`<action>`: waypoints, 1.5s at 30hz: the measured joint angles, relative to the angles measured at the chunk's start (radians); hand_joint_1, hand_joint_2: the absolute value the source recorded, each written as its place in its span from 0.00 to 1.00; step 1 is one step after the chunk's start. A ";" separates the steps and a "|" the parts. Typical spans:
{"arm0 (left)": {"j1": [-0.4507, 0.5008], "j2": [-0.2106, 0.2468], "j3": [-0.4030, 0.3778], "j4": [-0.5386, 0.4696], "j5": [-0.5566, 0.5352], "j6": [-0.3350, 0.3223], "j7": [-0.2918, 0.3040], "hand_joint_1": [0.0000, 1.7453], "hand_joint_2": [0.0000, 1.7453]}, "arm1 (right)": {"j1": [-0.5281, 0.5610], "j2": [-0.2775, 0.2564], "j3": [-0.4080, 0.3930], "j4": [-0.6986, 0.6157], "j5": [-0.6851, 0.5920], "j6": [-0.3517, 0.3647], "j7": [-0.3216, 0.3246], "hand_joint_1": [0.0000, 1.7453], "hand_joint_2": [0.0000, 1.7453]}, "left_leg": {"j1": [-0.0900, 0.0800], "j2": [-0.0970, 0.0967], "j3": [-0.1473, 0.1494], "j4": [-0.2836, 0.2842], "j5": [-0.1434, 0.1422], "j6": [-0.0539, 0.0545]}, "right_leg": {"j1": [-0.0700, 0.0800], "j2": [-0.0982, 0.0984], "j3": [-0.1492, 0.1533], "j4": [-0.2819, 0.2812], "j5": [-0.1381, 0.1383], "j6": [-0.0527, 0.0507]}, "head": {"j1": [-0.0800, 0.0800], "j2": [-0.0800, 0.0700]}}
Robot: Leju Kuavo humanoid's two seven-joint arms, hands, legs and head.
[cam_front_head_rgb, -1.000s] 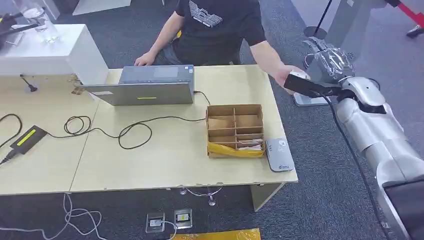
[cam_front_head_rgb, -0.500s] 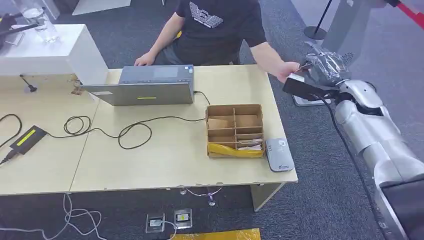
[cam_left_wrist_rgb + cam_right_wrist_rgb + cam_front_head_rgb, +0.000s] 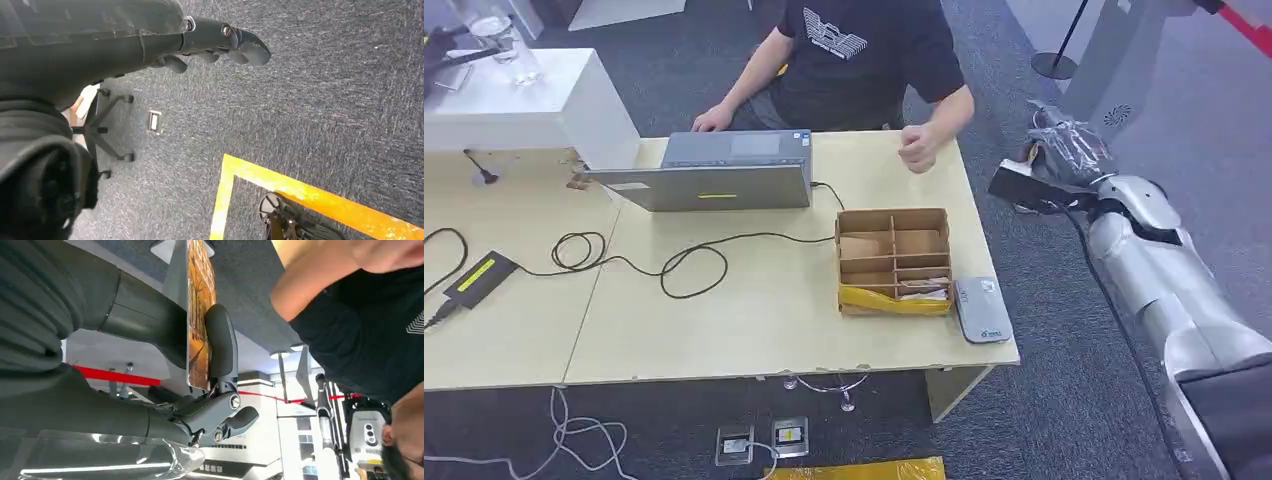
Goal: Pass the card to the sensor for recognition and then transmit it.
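Note:
My right hand (image 3: 1069, 148) is raised beyond the table's right edge, level with its far corner. In the right wrist view the right hand (image 3: 165, 335) pinches an orange-printed card (image 3: 199, 315) between the thumb (image 3: 222, 345) and the fingers. The grey card sensor (image 3: 982, 310) lies flat at the table's front right corner, well below and left of that hand. A person in a black shirt (image 3: 854, 50) sits behind the table, one fist (image 3: 917, 148) resting on it, apart from my hand. My left hand (image 3: 220, 42) hangs over the carpet, fingers loosely apart, holding nothing.
A cardboard divider box (image 3: 894, 260) stands just left of the sensor. An open laptop (image 3: 724, 170) and looping black cables (image 3: 664, 260) lie on the wooden table (image 3: 724, 330). A white box (image 3: 524, 100) sits far left. A stanchion base (image 3: 1052, 65) stands behind my right hand.
The person's hand, which was at my right hand a second ago, has let go and pulled back onto the table. My right hand keeps the card and has shifted slightly.

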 joint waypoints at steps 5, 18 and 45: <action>0.001 0.000 0.000 0.000 0.010 0.008 0.000 0.00 0.00 | 0.034 -0.013 -0.009 0.010 -0.013 -0.010 -0.004 1.00 1.00 | 0.000 0.000 0.000 0.000 0.000 0.000 | 0.000 0.000 0.000 0.000 0.000 0.000 | 0.000 0.000; 0.006 0.000 0.000 0.000 0.018 0.025 0.021 0.00 0.00 | 0.134 -0.105 -0.083 0.043 -0.098 -0.009 -0.049 1.00 1.00 | 0.000 0.002 0.000 0.000 -0.001 -0.001 | 0.000 0.001 -0.001 0.000 0.000 0.000 | 0.000 0.000; 0.005 0.004 -0.026 0.000 -0.001 0.017 0.038 0.00 0.00 | 0.295 -0.056 -0.101 0.045 -0.146 -0.008 -0.084 1.00 1.00 | 0.000 0.002 -0.001 0.000 -0.001 -0.001 | 0.000 0.001 -0.001 0.000 0.000 0.000 | 0.000 0.000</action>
